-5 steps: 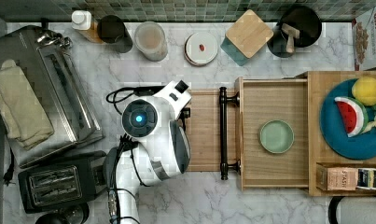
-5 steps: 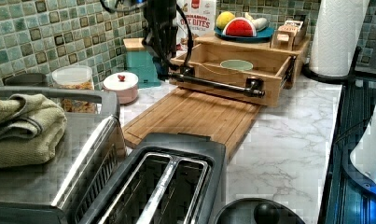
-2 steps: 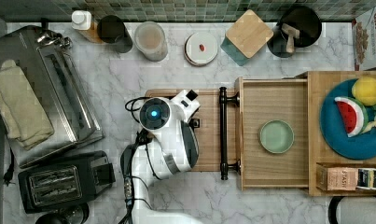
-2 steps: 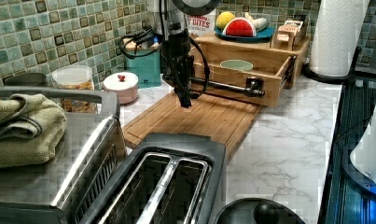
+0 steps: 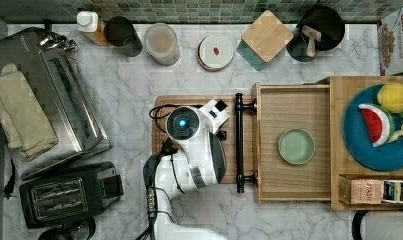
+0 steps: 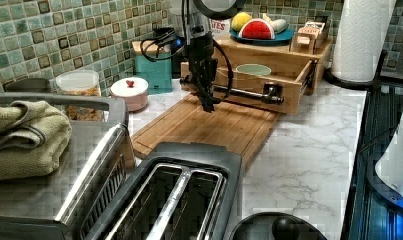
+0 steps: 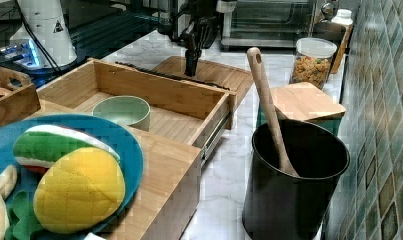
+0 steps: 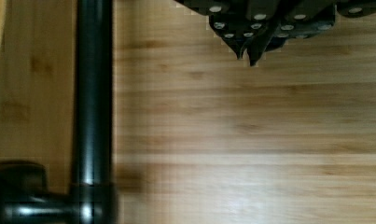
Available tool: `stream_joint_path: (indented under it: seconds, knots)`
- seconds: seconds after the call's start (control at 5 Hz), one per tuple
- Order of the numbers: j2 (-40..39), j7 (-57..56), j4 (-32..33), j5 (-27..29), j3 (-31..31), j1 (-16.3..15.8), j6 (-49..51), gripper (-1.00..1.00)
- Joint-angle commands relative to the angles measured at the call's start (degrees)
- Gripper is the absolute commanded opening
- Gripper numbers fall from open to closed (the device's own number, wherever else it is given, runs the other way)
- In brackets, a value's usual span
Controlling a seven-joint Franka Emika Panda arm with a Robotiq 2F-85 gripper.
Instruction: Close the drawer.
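The drawer (image 5: 294, 105) is a light-wood box pulled out from the cabinet, with a pale green bowl (image 5: 296, 146) inside. Its long dark bar handle (image 5: 239, 142) runs along the front panel. My gripper (image 6: 207, 106) points straight down just above the bamboo cutting board (image 6: 209, 130), a short way in front of the handle (image 6: 244, 92) without touching it. In the wrist view the gripper (image 8: 247, 58) has its fingertips pressed together, shut on nothing, and the handle (image 8: 93, 93) lies beside it. The right view has the gripper (image 7: 190, 70) just beyond the drawer front.
A blue plate of toy fruit (image 5: 379, 125) sits on the cabinet top. A toaster (image 5: 64, 192) and toaster oven (image 5: 54, 100) stand at the top view's left. Jars and a lidded dish (image 5: 215, 51) line the tiled wall. A black utensil pot (image 7: 289, 175) holds a wooden spoon.
The arm has swung toward the top view's right, nearer the drawer handle, and the gripper has come lower over the cutting board. The drawer has not moved.
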State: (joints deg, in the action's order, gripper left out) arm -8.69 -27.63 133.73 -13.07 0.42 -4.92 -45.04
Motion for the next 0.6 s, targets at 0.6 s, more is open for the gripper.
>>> stream_joint_path:
  seconds: [0.6]
  knots:
    - [0.8, -18.4, -2.8, 0.7, -8.7, 10.3, -2.8, -1.00]
